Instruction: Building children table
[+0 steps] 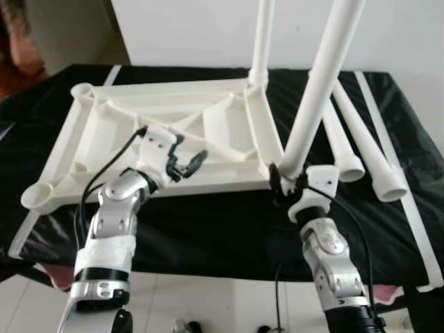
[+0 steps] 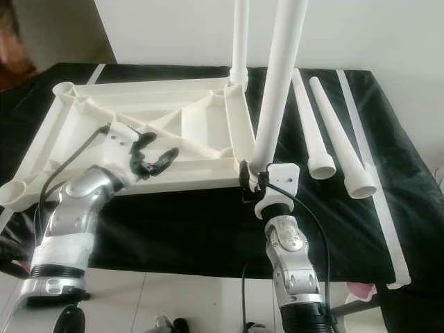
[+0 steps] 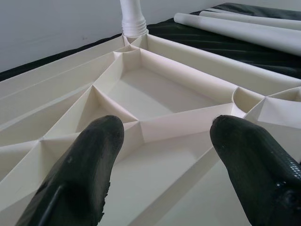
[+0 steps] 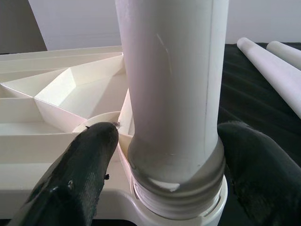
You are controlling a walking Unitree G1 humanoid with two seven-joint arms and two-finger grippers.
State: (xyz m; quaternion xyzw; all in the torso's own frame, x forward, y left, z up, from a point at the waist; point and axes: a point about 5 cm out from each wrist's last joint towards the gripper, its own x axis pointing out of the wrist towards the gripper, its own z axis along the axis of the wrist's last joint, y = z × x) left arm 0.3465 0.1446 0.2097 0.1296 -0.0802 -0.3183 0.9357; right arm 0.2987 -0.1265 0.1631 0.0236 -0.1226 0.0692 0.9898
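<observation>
Here we see the tabletop (image 1: pixel 173 132) lying upside down on the black-draped surface (image 1: pixel 208 229), its ribbed underside up so that the corner sockets face the legs. One leg (image 1: pixel 262 35) already stands upright in the far corner socket on our right side. A second leg (image 1: pixel 319 90) rises, slightly tilted, from the near corner socket on the same side; in the right wrist view its threaded end (image 4: pixel 176 202) sits in the socket mouth with threads still showing, so we judge it not yet fully seated.

The right hand (image 1: pixel 288 186) is open around this leg just above the socket, one finger (image 4: pixel 80 174) on either side, low enough to steady and turn it. The left hand (image 1: pixel 186 163) hovers open over the ribs, gripping nothing, its fingers (image 3: pixel 84 165) spread above a compartment; we judge it placed to brace the top.

Two spare legs (image 1: pixel 368 149) lie side by side on the cloth to the right, near the tabletop. The two left-side sockets (image 1: pixel 36 196) are empty.
</observation>
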